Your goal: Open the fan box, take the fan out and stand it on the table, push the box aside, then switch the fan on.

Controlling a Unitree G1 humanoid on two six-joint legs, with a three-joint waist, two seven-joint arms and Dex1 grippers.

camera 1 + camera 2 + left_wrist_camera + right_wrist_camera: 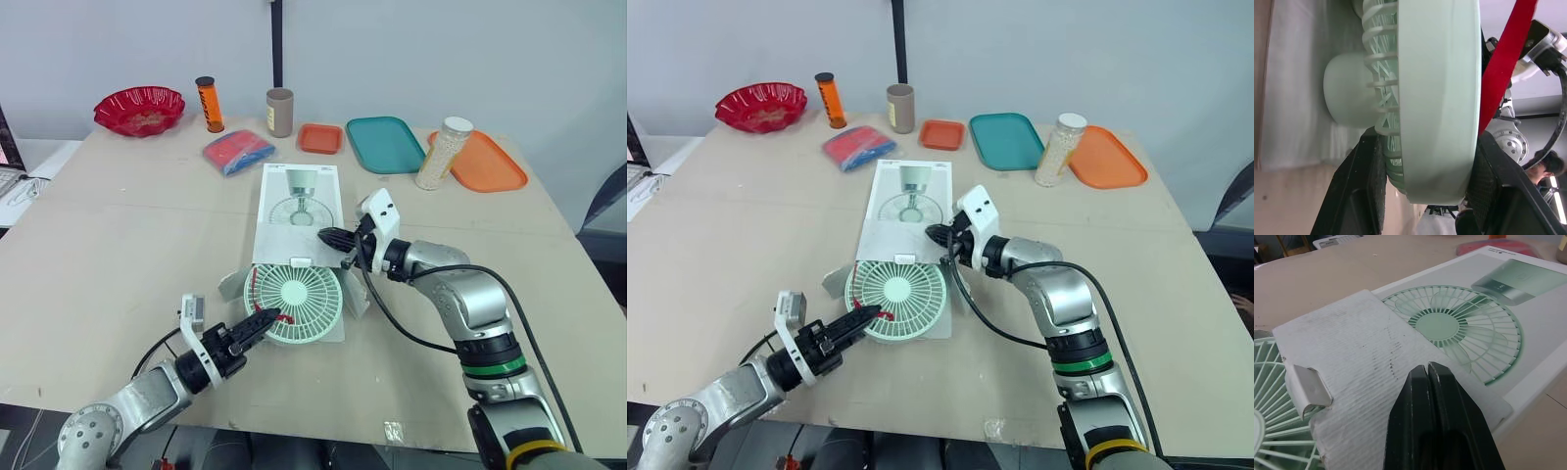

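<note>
- The pale green round plastic fan (294,292) lies flat, grille up, in the opened near end of the white cardboard fan box (299,211). The box sits near the middle of the beige table (118,225).
- The box's printed panel, showing a picture of the fan, stretches flat from the fan toward 12 o'clock.
- The left gripper (269,318) comes in from 7 o'clock of the fan. Its black fingers (1369,191) are clamped on the fan's rim, one on the grille side and one on the back.
- A red strip (1503,63) runs across the fan's edge beside that grip.
- The right gripper (328,236) sits at 1 o'clock of the fan, over the box's corrugated flap (1366,362). Its two fingers are pressed together with nothing seen between them.
- At the table's far edge, from 10 to 2 o'clock of the box, stand:
  - a red scalloped bowl (139,108)
  - an orange bottle with a black cap (208,104)
  - a brown cardboard tube (279,112)
  - a small orange tray (320,138)
  - a teal tray (384,144)
  - a clear jar of white beads (444,153)
  - a larger orange tray (487,162)
- A blue and red packet (237,151) lies at 11 o'clock of the box, nearer than the bottle.
</note>
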